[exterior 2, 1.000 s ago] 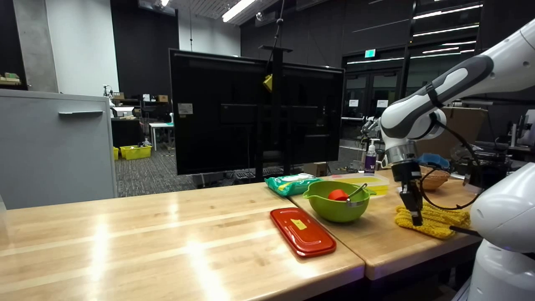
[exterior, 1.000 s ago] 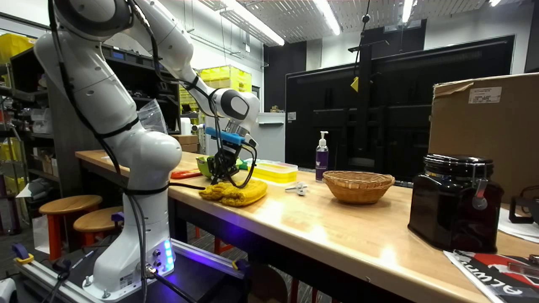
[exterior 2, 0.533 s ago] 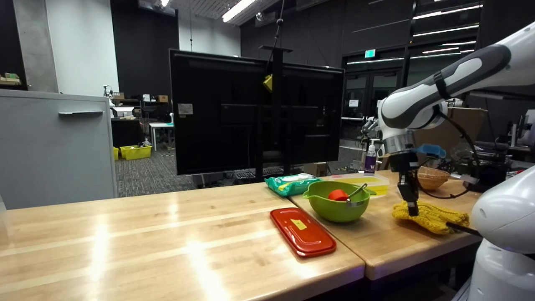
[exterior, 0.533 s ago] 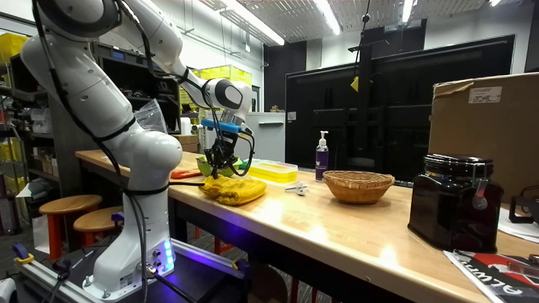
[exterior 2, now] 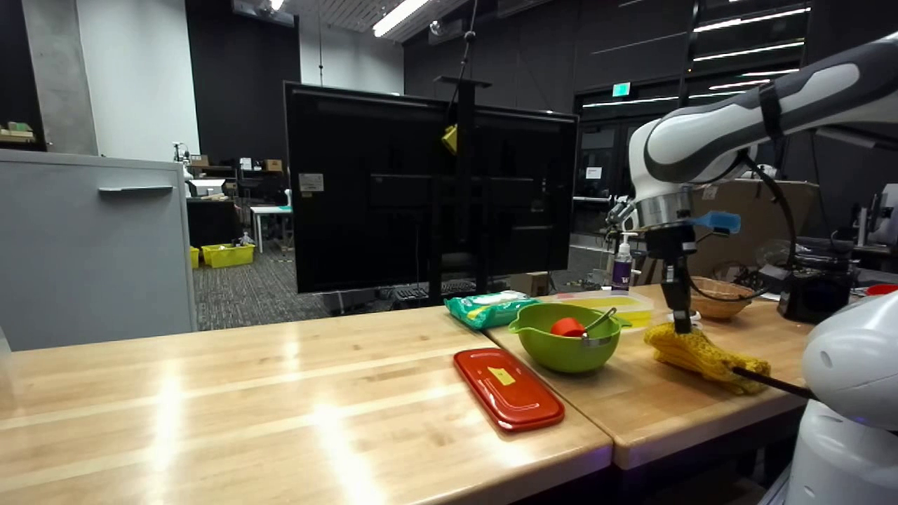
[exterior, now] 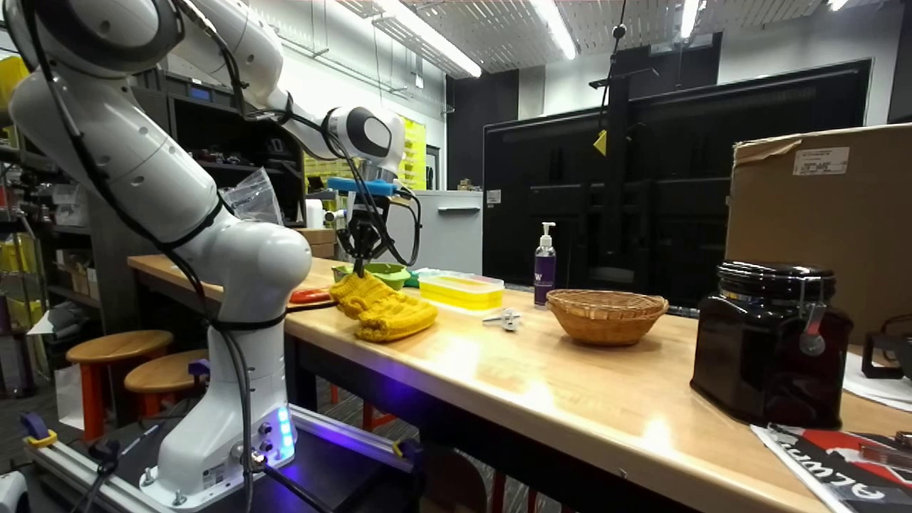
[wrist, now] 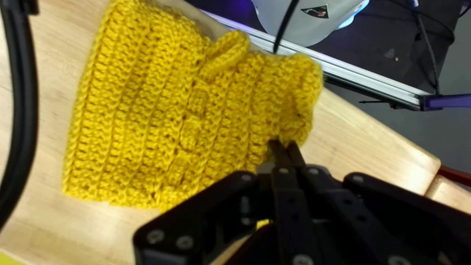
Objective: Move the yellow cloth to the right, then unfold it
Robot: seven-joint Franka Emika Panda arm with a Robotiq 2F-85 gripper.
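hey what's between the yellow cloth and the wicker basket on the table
In an exterior view, a small grey-white item, too unclear to name, lies on the tabletop between the yellow cloth and the wicker basket.

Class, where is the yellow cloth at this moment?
In an exterior view, the yellow cloth is just right of the green bowl, one end raised in the closed gripper.

1. We had our arm [exterior: 160,171] bent sharply, its forearm [exterior: 256,57] sloping downward.
2. We had our wrist [exterior: 388,146] angled down.
3. We pointed our gripper [wrist: 284,144] downward, its fingers [wrist: 281,156] pinched together.
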